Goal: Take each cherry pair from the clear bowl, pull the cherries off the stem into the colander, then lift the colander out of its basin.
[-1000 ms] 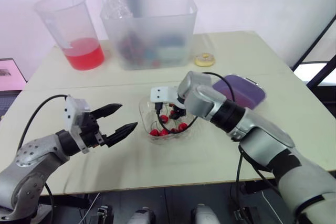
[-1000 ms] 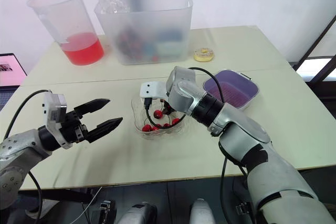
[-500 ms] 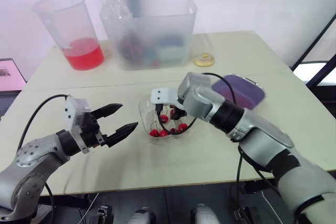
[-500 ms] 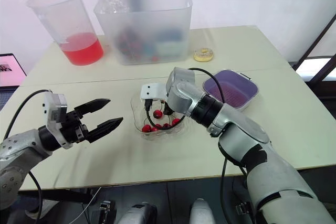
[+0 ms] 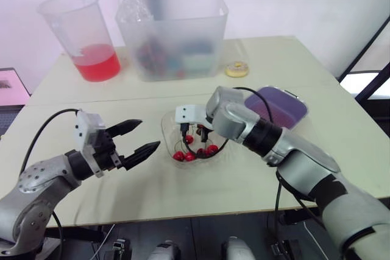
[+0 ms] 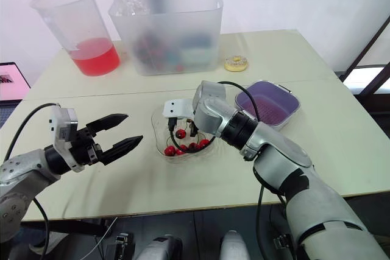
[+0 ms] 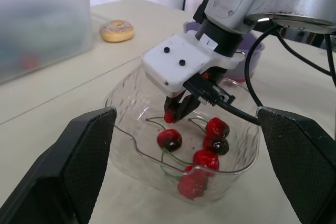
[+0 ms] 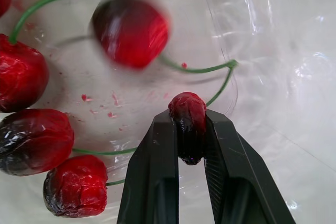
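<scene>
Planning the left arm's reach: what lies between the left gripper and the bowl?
Nothing but bare table between the open left gripper and the bowl, as the right eye view shows.

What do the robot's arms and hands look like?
The left arm and right arm are rounded silver-grey shells with black bands at the joints. Each wrist carries a white box, the right one marked with two black dots, and a looping black cable. The left hand and right hand each have two tapered black fingers.
</scene>
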You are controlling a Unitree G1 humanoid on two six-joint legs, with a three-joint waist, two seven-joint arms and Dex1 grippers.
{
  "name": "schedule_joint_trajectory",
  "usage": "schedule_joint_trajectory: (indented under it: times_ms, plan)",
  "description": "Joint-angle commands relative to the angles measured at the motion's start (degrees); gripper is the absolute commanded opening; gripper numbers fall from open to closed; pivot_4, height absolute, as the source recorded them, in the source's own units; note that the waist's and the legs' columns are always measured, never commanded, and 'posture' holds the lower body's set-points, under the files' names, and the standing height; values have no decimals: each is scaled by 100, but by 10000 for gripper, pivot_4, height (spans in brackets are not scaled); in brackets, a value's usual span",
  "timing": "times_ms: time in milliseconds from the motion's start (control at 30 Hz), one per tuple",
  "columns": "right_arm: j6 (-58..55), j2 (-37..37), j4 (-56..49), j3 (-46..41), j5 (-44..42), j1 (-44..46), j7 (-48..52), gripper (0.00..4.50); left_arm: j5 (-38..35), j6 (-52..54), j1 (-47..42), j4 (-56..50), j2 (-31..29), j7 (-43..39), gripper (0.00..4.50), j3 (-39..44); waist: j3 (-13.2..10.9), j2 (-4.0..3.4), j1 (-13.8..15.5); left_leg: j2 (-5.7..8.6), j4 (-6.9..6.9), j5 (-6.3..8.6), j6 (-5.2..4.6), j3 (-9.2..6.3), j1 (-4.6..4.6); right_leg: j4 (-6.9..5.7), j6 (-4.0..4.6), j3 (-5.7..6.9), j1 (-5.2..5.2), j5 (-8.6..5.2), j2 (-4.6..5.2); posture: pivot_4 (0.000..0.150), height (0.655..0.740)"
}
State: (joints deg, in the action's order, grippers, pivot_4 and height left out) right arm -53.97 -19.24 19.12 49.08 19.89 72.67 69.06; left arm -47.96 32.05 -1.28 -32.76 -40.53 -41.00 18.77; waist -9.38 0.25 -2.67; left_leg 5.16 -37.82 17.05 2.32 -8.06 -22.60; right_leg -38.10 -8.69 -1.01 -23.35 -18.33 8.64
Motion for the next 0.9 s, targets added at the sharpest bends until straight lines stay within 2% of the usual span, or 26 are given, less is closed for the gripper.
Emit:
schedule_joint_trajectory:
  times_ms: [33, 200, 333, 433, 533, 600, 667, 900]
  plan:
    - [243, -191, -579, -369, -137, 117, 145, 4378, -106, -18, -129, -63, -51, 27, 45000, 138, 0, 0, 1, 0, 0, 0, 0, 0, 0, 0, 0, 0, 0, 0, 0, 1500, 7400]
    - [1230, -706, -1260, -1318, -568, -72, 19, 4378, -574, 141, -540, 178, 120, 455, 45000, 402, 0, 2, 31, 2, -4, 0, 0, -2, -1, 0, 0, 1, 3, 0, 1, 1500, 7400]
    - [3142, -1222, -1889, -2074, -885, -572, -265, 4378, -1312, 713, -1006, 563, 99, 1025, 45000, 599, 1, 5, 29, 3, -8, 0, 0, -4, -2, 0, -1, 3, 6, 0, 1, 1500, 7400]
    - [4005, -1047, -1861, -2589, -688, -819, -1439, 4378, -1805, 1036, -1542, 924, 165, 1633, 45000, 688, 0, 7, -2, 2, -9, 0, 0, -2, -2, -4, -1, 3, 5, 0, 1, 1500, 7400]
    - [4862, -978, -1848, -2804, -465, -1056, -2220, 4378, -2940, 1473, -2395, 1575, 206, 2409, 45000, 838, 0, 9, -5, -1, -11, -1, 2, 0, -1, -13, -2, 3, -1, 1, -3, 1500, 7400]
    - [5029, -747, -1900, -3066, -502, -1276, -2787, 4378, -3382, 1655, -2857, 1960, 152, 2589, 45000, 859, 3, 16, -3, 0, -13, -2, 2, 0, -1, -15, -2, 3, 0, 1, -1, 1500, 7400]
    - [5034, -652, -2073, -3144, -243, -1464, -3214, 4378, -3403, 1765, -3113, 2143, 27, 2278, 45000, 786, 3, 17, -16, 2, -13, -2, 2, 2, -1, -14, -2, 3, 0, 1, -1, 1500, 7400]
    - [5708, -606, -2269, -2893, 393, -1676, -3722, 4378, -3424, 2328, -4002, 2717, 126, 2666, 45000, 182, 3, 17, -38, 6, -16, -3, 4, -2, 1, -17, -2, 5, 4, 1, -3, 1500, 7400]
